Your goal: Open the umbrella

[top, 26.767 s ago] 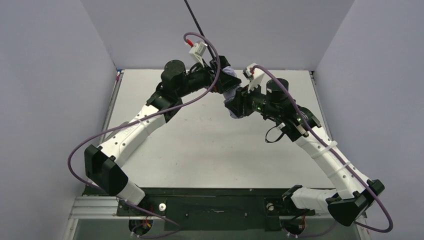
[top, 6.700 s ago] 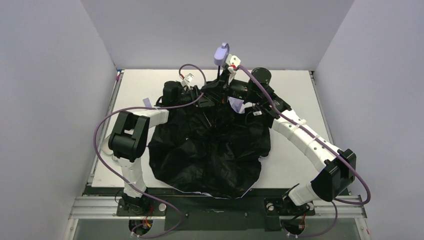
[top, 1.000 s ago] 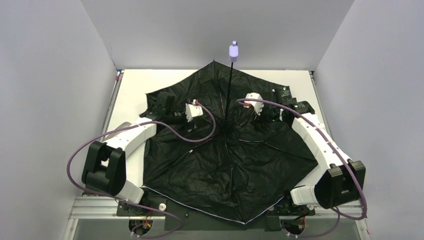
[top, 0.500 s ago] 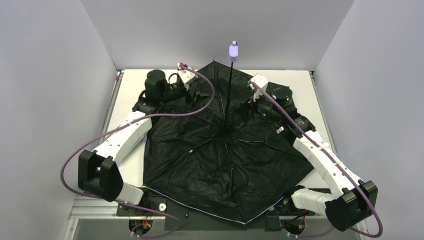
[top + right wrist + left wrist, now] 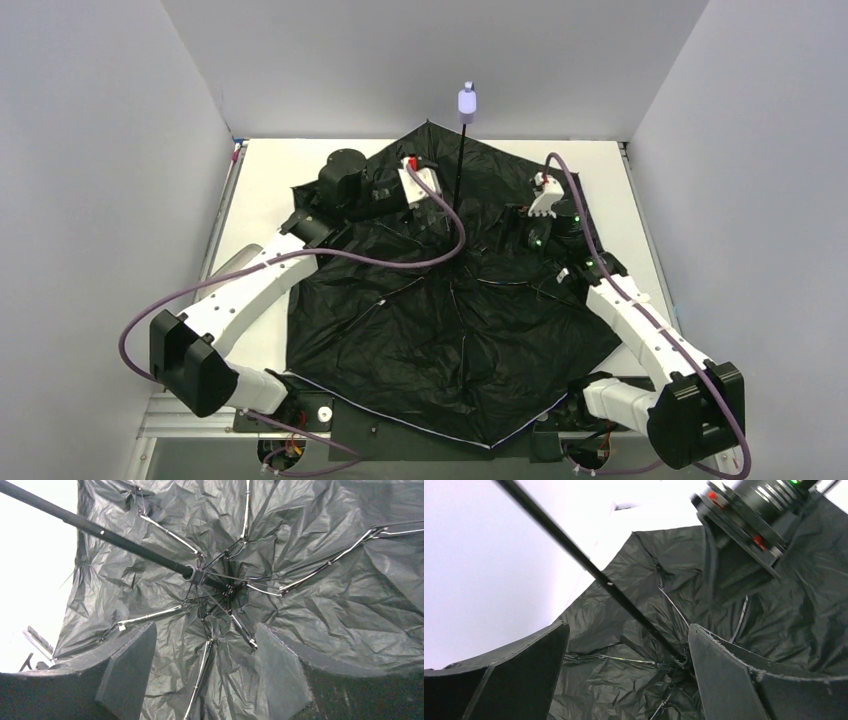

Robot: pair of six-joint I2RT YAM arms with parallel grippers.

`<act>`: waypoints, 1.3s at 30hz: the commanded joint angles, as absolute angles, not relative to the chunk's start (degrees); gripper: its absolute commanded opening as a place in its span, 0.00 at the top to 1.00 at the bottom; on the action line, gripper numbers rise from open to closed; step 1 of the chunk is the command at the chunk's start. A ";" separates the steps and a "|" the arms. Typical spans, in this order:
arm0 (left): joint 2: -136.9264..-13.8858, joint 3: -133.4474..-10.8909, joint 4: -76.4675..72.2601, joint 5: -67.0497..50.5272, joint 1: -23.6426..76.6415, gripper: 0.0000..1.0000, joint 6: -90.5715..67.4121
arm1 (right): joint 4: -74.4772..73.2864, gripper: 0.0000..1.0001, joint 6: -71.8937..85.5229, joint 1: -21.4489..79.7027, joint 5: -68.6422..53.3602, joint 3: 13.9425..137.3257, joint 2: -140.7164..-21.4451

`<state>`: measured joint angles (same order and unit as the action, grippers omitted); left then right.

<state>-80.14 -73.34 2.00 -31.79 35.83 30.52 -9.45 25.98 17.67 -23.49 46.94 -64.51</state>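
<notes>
**Resting upside down and not yet locked open, with both grippers empty**

The umbrella (image 5: 450,330) lies inverted on the surface (image 5: 270,180), black lining facing up. It covers most of the middle, and its near edge hangs out over the arm bases. The thin black shaft (image 5: 458,165) rises from the hub towards the back wall, with the small lavender handle (image 5: 466,101) at its top, well clear of everything. In the right wrist view the ribs (image 5: 165,532) are still bent at their joints and the cloth between them is slack and wrinkled. I'd say the canopy is not yet locked open.

The left gripper (image 5: 624,680) hovers high over the lining with its fingers spread wide. The shaft crosses the gap ahead of them, and neither finger touches it. The right gripper (image 5: 205,680) hangs over the hub from the other side, less widely open and holding nothing.

To my eye the opening itself isn't finished, and the step in hand is bringing the arms in to the shaft. That calls for guiding both arms in with care, so no finger catches a rib or nudges the leaning shaft. The left arm's purple cable (image 5: 400,262) sags across the canopy and could drag the cloth if the arm pulls back low.
</notes>
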 commanded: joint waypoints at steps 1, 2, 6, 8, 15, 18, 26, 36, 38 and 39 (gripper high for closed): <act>-79.40 -77.80 -6.28 -26.15 35.23 0.12 18.24 | 0.57 0.30 21.48 21.19 -20.69 46.69 -61.84; -79.43 -77.57 -7.97 -25.52 35.24 0.12 12.73 | 1.65 0.30 17.13 22.76 -19.93 46.04 -61.49; -81.07 -77.03 -18.17 -23.21 35.28 0.12 -1.80 | 10.27 0.29 7.14 26.60 -17.72 42.59 -62.88; -82.38 -77.82 -20.13 -21.65 35.28 0.12 -6.92 | 15.86 0.29 5.02 27.78 -15.73 41.38 -64.55; -85.33 -78.23 -28.92 -22.51 35.35 0.14 -16.58 | 26.56 0.29 1.37 28.87 -14.11 40.49 -70.74; -86.54 -78.77 -30.27 -22.64 35.42 0.17 -18.88 | 29.99 0.30 0.62 29.17 -14.35 40.79 -73.75; -86.24 -78.76 -28.41 -22.78 34.40 0.17 -17.80 | 36.07 0.37 -0.59 29.60 -16.09 41.98 -81.46; -87.28 -79.76 -26.03 -24.12 32.04 0.24 -17.31 | 37.80 0.64 -0.02 29.87 -20.29 44.51 -92.08; -87.29 -79.04 -26.20 -25.66 31.86 0.25 -16.71 | 37.78 0.69 1.37 29.88 -20.34 44.63 -93.38; -87.06 -77.88 -26.37 -26.36 31.83 0.25 -16.02 | 37.86 0.71 1.52 29.88 -20.41 44.64 -93.62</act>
